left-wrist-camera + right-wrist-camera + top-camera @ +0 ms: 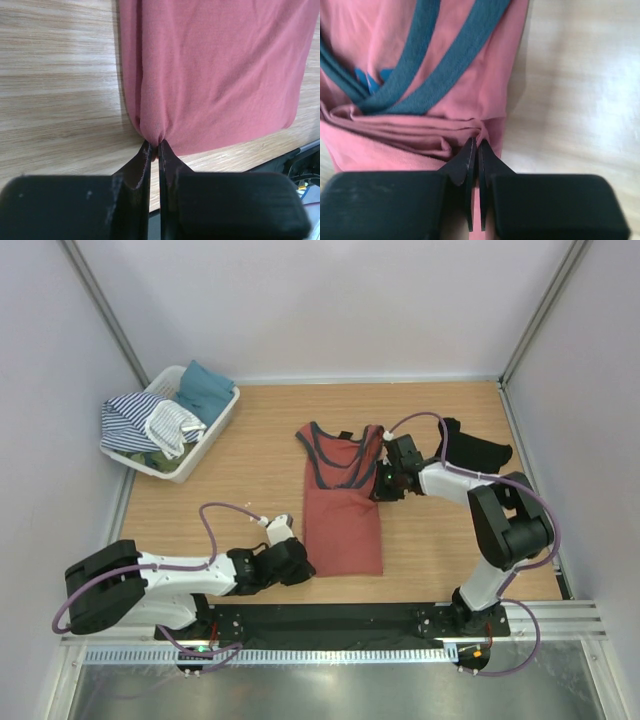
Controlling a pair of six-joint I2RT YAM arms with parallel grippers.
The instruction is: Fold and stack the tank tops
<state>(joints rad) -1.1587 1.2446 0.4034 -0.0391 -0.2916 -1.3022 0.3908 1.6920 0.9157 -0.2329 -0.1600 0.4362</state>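
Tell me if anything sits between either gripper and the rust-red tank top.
Nothing visible does. The left gripper is shut on the rust-red tank top at its near left corner; the right gripper pinches its upper right edge.

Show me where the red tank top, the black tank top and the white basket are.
red tank top [340, 525], top view, middle of its body.
black tank top [485, 452], top view, its visible middle.
white basket [213, 435], top view, its right side wall.

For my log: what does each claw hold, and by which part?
Both pinch the red tank top: left claw a hem corner, right claw its upper side.
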